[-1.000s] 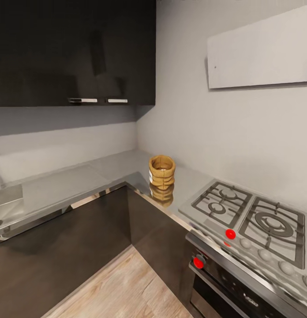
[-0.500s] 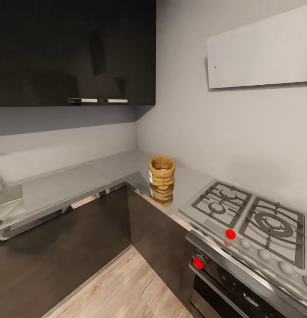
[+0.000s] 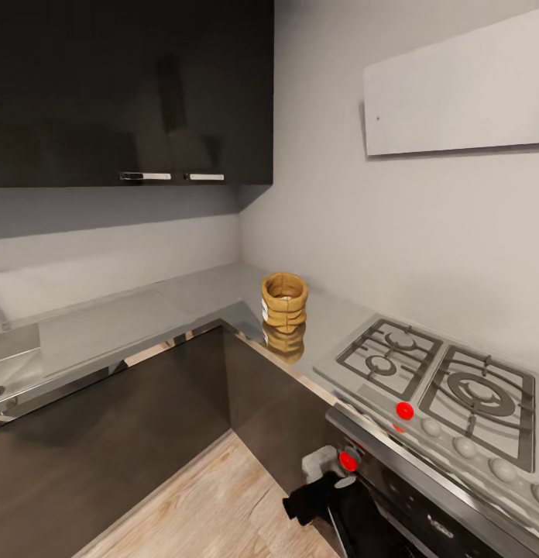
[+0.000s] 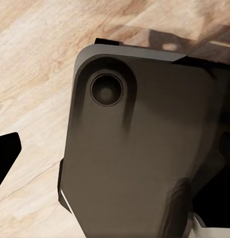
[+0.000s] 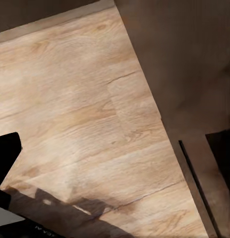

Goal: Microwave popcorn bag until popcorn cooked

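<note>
Popcorn bag (image 3: pixel 284 301) stands upright and untouched on the countertop (image 3: pixel 107 325), in the corner just beside the gas hob (image 3: pixel 432 380); nothing of the task is done yet. Grasping, carrying, loading and heating all remain. Below the hob, a dark arm part rises, possibly the right hand (image 3: pixel 320 490); its opening I cannot tell.

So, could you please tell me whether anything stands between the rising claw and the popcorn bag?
Nothing visible does: the popcorn bag sits alone on the countertop, left of the stove; the claw is low, below counter height.
</note>
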